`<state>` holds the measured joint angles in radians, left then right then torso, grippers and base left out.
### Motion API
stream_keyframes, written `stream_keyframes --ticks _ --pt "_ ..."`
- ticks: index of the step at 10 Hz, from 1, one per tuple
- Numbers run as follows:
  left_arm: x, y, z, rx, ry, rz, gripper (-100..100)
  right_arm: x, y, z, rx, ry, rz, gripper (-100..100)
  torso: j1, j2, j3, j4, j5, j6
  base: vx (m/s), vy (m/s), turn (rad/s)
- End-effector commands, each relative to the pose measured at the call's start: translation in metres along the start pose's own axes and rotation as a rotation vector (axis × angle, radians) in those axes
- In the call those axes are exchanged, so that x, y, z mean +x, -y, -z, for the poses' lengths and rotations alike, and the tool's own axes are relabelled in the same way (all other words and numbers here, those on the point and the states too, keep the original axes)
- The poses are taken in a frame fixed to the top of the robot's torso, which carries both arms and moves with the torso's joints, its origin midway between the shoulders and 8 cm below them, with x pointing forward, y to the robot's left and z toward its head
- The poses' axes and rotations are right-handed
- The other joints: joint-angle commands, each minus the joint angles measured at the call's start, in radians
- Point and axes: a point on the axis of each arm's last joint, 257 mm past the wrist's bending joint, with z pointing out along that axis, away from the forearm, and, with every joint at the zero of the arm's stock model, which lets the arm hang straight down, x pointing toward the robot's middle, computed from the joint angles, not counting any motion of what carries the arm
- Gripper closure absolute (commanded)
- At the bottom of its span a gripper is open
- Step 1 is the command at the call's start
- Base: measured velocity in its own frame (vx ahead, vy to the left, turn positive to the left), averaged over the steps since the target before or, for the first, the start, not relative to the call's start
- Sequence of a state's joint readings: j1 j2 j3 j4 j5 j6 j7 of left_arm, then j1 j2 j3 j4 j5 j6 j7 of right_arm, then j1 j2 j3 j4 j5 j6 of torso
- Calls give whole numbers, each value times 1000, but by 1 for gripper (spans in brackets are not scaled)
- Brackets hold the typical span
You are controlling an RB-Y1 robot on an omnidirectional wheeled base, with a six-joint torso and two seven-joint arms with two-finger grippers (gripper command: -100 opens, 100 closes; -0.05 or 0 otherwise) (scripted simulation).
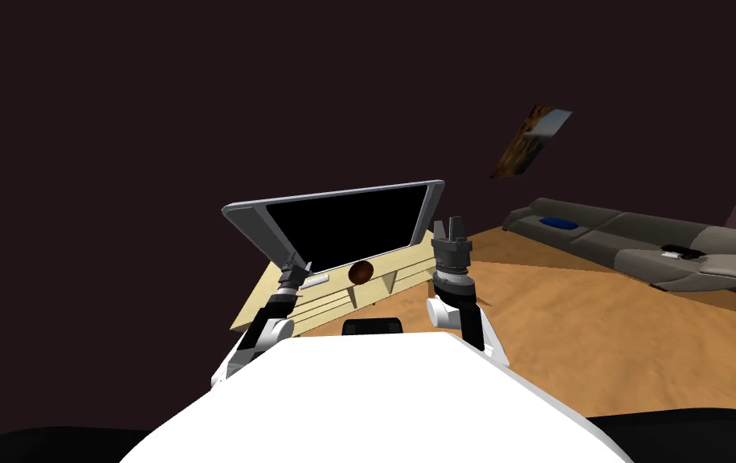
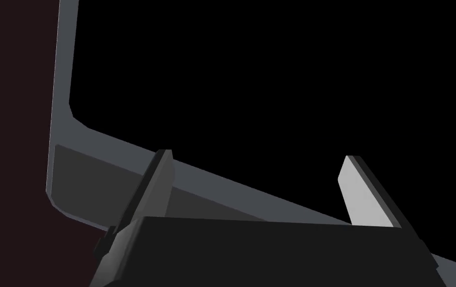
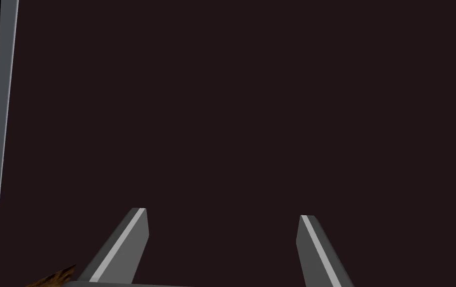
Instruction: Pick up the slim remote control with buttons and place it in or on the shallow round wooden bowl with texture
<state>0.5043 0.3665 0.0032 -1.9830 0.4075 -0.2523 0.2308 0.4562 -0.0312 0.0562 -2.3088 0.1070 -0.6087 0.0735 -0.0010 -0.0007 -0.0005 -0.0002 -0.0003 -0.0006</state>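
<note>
Remote: slim white remote (image 1: 316, 280), centre-left of the head view, lying flat on the pale stand (image 1: 328, 305).
Bowl: brown round bowl (image 1: 360, 272), just right of the remote, apart from it.
Left gripper (image 2: 257, 167): fingers apart, empty, aimed at the television (image 2: 122, 164), not the remote.
Right gripper (image 3: 222, 219): fingers apart, empty, raised right of centre.
Recommendation: pitch the left wrist down and straddle the remote's narrow sides before closing.

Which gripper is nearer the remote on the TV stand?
The left gripper, right beside the white remote; the right gripper is raised on the far side of the brown bowl.
</note>
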Motion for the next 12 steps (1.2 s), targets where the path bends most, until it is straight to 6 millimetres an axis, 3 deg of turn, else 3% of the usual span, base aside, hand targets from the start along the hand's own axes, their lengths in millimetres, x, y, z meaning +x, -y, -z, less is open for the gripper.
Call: stream_keyframes --ticks 1,2,3,4,5,6,7,8,9,12 --pt "-17 -30 3 -93 26 28 -100 0 0 0 0 0 0 0 0 0 0 0 0 0 16 -27 -204" --pt "-18 -31 3 -98 27 28 -100 0 0 0 0 0 0 0 -1 0 0 0 0 1 11 -19 -116" --pt "-34 -56 9 -177 54 52 -100 0 0 0 0 0 0 0 0 0 0 0 0 0 6 -22 -221" --pt "-35 -58 9 -183 55 52 -100 0 0 0 0 0 0 0 0 1 0 0 0 1 3 -13 -100" --pt "-52 -80 16 -252 84 77 -100 0 0 0 0 0 0 0 0 1 1 0 0 0 3 -19 -228" --pt "-52 -84 17 -268 87 77 -100 0 0 0 0 0 0 0 0 1 1 0 0 1 4 -10 -108" --pt "-70 -105 27 -338 120 102 -100 0 0 0 0 0 0 0 0 1 1 0 0 0 7 -17 -213" --pt "-71 -109 28 -352 124 102 -100 0 0 0 0 0 0 0 0 1 1 0 0 0 5 -11 -115" --pt "-87 -128 39 -426 157 128 -100 0 0 0 0 0 0 0 0 1 1 0 0 0 5 -14 -221" --pt "-109 -152 56 -514 207 153 -100 0 0 0 0 0 0 0 1 1 1 0 0 0 2 -3 -152"
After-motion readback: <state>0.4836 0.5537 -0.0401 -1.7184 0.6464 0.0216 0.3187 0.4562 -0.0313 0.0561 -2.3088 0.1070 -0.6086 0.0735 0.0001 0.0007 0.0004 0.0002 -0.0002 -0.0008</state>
